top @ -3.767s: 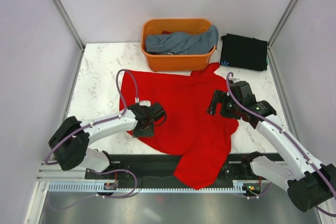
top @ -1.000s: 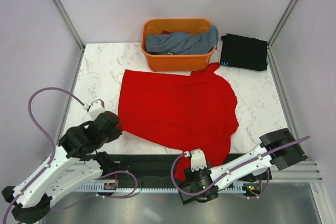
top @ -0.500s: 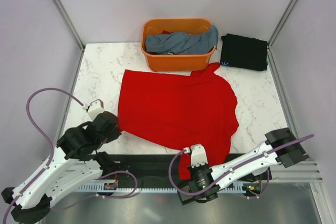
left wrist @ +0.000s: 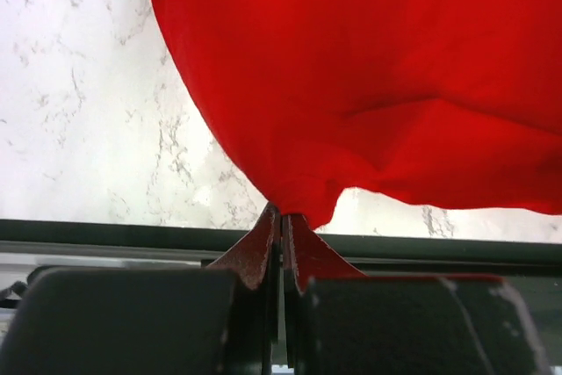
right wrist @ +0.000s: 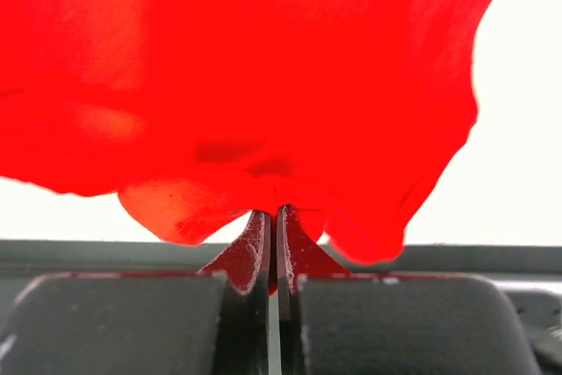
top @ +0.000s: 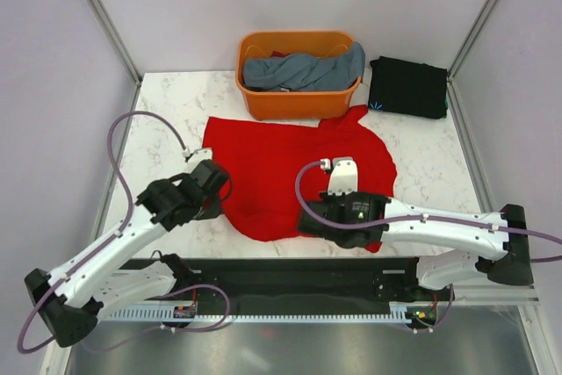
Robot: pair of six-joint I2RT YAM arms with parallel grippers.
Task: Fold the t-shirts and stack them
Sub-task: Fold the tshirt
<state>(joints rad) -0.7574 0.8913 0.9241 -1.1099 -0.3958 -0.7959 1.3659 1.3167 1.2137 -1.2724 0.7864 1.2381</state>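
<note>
At bottom centre of the left wrist view, clenched tight: two dark fingers [left wrist: 250, 261] of the left gripper [left wrist: 281, 217], pinching a rounded edge of the bright plain red cloth t-shirt [left wrist: 395, 59]. Above that pinch, red cloth across most of the upper frame, lying over the white grey-veined marble table top [left wrist: 79, 85], bare stone at upper left and along the lower edge of the cloth.

At bottom centre of the right wrist view, much the same: fingers of the right gripper [right wrist: 273, 215] pressed together on a bunched red fold, cloth hanging in soft lobes on either side and filling the frame above. Background washed out white, not readable.

From the top camera, left gripper at the shirt's lower-left edge, left of centre. Right gripper at the shirt's lower edge, just right of centre, reached in on the white right arm [top: 439, 230] from lower right. Red shirt spread over mid-frame, lower edge held up off the marble by both grippers, the rest on it. Upper edge just beside the foot of the orange plastic tub [top: 294, 104] at top centre. Crumpled inside that tub, draped over its right rim: grey-blue t-shirt [top: 303, 70]. Folded flat at upper right, just beside the tub: black t-shirt [top: 408, 87], small blue mark [top: 379, 105] at its lower-left corner, near the red shirt's upper-right tip.
</note>
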